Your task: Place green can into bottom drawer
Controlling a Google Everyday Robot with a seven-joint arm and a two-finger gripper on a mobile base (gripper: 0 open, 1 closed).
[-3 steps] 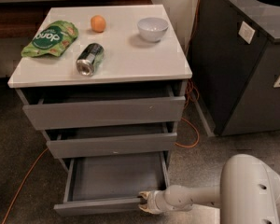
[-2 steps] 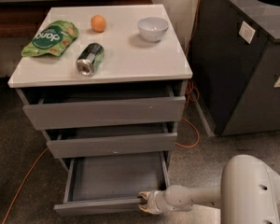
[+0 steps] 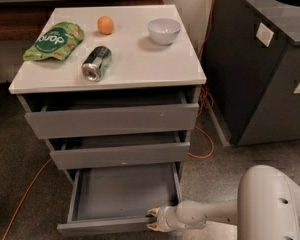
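The green can lies on its side on the white cabinet top, its silver end facing the front. The bottom drawer is pulled out and its shallow grey interior holds nothing. My gripper is low at the right end of that drawer's front edge, reaching in from the right on the white arm. It is far below the can and apart from it.
A green snack bag, an orange fruit and a white bowl also sit on the top. The two upper drawers stand slightly ajar. A dark bin stands to the right. Orange cable runs over the floor.
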